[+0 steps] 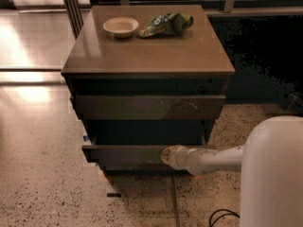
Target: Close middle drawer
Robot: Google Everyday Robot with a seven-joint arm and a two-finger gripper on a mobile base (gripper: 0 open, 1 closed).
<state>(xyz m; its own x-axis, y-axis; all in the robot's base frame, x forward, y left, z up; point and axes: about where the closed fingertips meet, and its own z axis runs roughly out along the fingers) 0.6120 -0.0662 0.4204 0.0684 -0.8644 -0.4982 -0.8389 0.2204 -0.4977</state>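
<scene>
The middle drawer (128,155) is a wide, shallow dark-brown drawer that stands pulled out a little from the cabinet, with a dark gap above its front. My gripper (166,156) reaches in from the right on a white arm, and its tip is at the drawer's front face, right of centre. Above the gap sits the taller drawer front (147,108) with pale scratches. The lowest drawer front (142,167) shows as a thin strip below the middle drawer.
On the cabinet top (151,51) stand a pale bowl (120,26) and a green snack bag (165,23). My white body (272,174) fills the lower right. A black cable (222,216) lies on the speckled floor. Metal posts (73,8) stand at the back left.
</scene>
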